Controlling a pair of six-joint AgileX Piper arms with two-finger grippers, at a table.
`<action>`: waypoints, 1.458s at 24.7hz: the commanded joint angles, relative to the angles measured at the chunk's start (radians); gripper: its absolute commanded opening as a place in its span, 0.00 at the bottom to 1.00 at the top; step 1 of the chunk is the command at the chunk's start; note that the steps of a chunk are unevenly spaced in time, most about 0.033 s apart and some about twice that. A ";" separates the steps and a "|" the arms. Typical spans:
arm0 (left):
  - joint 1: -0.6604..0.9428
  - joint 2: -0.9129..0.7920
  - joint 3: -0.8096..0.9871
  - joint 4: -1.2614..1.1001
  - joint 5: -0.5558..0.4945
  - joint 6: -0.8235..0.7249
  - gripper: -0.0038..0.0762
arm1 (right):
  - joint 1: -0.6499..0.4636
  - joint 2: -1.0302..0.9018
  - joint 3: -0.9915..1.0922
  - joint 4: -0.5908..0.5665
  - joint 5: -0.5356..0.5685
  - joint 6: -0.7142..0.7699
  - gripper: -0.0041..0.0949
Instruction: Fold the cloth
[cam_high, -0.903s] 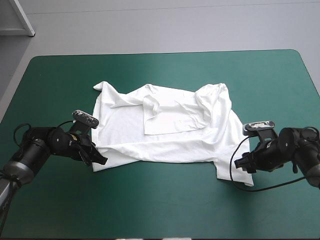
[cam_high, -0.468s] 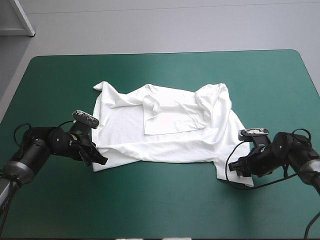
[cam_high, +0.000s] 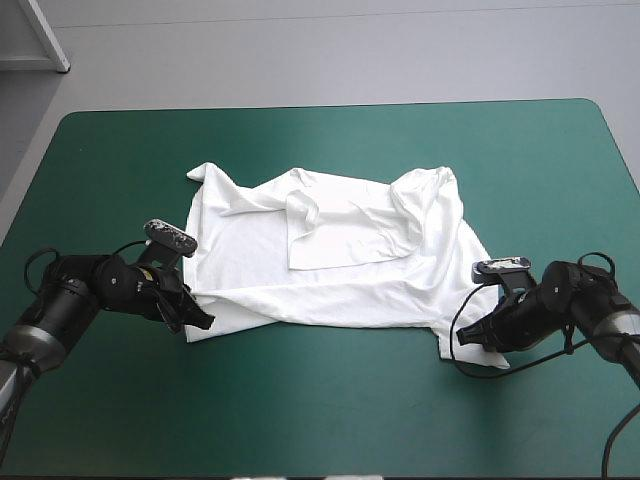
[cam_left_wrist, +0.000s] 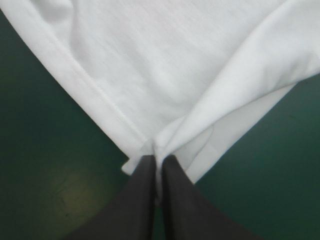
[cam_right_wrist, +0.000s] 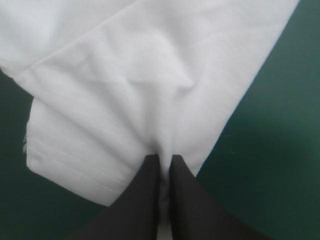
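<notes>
Pinching the T-shirt (cam_left_wrist: 165, 60) at its near-left corner, our left gripper (cam_left_wrist: 157, 159) has its black fingers (cam_left_wrist: 142, 200) pressed almost together. A thin fold of white fabric is caught between the tips. Just ahead of the grip a hemmed edge runs away on one side, and two overlapping layers fan out on the other.

Our right gripper (cam_right_wrist: 162, 159) is likewise clamped on the shirt, here at the near-right corner. A strip of cloth is trapped between its fingers (cam_right_wrist: 192, 205), and a stitched hem lies beside them. From above, the right gripper sits low at the table surface and the left gripper (cam_high: 200, 322) is higher, the two at opposite ends of the shirt's near edge.

We see the T-shirt (cam_high: 340, 270) lying roughly spread at the middle of the table. It is rumpled, with folds doubled over toward its far side and one corner poking out at the far left.

Around it the teal-green cover (cam_high: 330, 140) is bare and smooth on every side, and it shows dark beside the cloth in both wrist views. Beyond the table's far edge we see plain grey floor (cam_high: 350, 50). A white-edged object (cam_high: 45, 35) stands past the far-left corner.
</notes>
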 joint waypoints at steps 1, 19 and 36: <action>0.006 -0.072 -0.043 -0.003 -0.032 0.000 0.07 | -0.006 -0.100 -0.067 0.009 -0.021 -0.012 0.04; 0.006 -0.184 -1.009 0.219 0.013 -0.063 0.07 | -0.006 -0.320 -1.142 -0.100 -0.061 -0.002 0.04; 0.006 -0.050 -1.536 0.309 0.055 -0.031 0.07 | -0.006 -0.267 -1.604 -0.174 0.017 -0.034 0.04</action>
